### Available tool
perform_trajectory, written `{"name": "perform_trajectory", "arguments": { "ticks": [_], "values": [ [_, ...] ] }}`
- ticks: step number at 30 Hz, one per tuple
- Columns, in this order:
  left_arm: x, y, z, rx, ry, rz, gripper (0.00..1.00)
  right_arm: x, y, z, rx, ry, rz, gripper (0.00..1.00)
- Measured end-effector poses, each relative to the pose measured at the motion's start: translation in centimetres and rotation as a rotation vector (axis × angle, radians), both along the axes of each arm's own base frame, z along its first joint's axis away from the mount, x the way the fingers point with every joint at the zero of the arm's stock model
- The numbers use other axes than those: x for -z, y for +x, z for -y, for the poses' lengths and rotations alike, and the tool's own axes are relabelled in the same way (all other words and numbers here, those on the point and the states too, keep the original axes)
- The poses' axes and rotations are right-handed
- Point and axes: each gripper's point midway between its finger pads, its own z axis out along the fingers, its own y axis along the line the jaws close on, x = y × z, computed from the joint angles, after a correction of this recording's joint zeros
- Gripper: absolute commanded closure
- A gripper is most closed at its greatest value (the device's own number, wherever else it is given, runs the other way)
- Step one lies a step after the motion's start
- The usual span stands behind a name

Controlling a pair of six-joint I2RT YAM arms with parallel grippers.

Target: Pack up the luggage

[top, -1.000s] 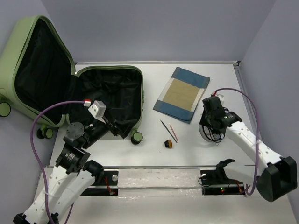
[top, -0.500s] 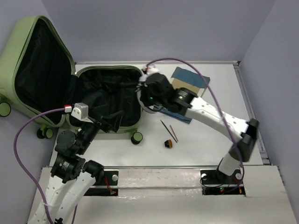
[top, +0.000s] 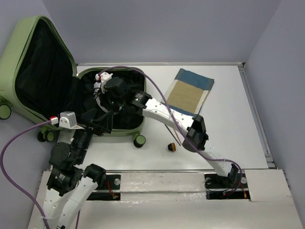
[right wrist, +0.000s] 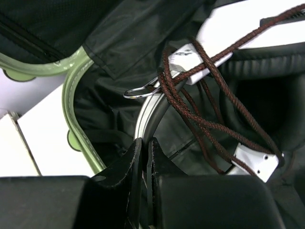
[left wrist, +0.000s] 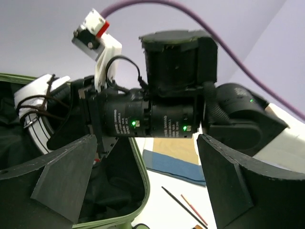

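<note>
Pale green hard-shell suitcase [top: 8,57] lies open at the left of the white worktop [top: 238,105], lid raised. The right gripper [right wrist: 144,148], pinched shut on white corded headphones [right wrist: 238,19], hangs over its black lining. The left gripper [left wrist: 147,171] gapes empty near the front rim. The suitcase looks stiff and bulky and probably rolls; the lid rim seems best to grip. Folded blue-tan cloth [top: 187,97] and thin sticks [top: 171,133] lie to its right.

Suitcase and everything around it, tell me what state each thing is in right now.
Suitcase: open, lid tilted back.
Headphones: held by the band over the suitcase's open half, cord looped around them.
Right gripper: shut on the headphones' band.
Left gripper: open, empty.
Cloth: folded, lying flat on the table.
</note>
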Motion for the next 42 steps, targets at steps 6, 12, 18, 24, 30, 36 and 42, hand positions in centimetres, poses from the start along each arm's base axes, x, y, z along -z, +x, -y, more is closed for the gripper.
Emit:
{"name": "perform_trajectory", "arguments": {
  "ticks": [6, 12, 18, 24, 30, 36, 42],
  "values": [
    [-0.1, -0.1, -1.0, -0.049, -0.017, 0.002, 0.01, -0.3, 0.5, -1.5, -0.052, 0.097, -0.019, 0.78],
    [0.0, 0.0, -1.1, -0.055, -0.016, -0.004, 0.01, -0.8, 1.9, -1.7, -0.045, 0.157, -0.031, 0.0],
    [0.2, 0.1, -0.9, -0.047, -0.013, -0.011, 0.01, 2.0, 1.5, 1.4, 0.019, 0.04, -0.083, 0.0],
    [0.5, 0.4, -0.5, -0.035, -0.004, -0.026, 0.01, 2.0, -1.3, 10.5, 0.167, -0.099, -0.112, 0.12],
    [0.6, 0.6, 0.0, -0.015, 0.003, -0.031, 0.01, -1.8, -1.1, 20.5, 0.396, -0.044, -0.077, 0.34],
    [1.2, 1.2, 1.0, 0.025, 0.024, -0.057, 0.01, 2.1, 2.9, 34.0, 0.761, -0.056, -0.137, 0.32],
    [1.7, 1.6, 1.6, 0.043, 0.038, -0.078, 0.01, 8.5, 2.6, 44.2, 0.996, -0.134, -0.25, 0.22]
  ]
}}
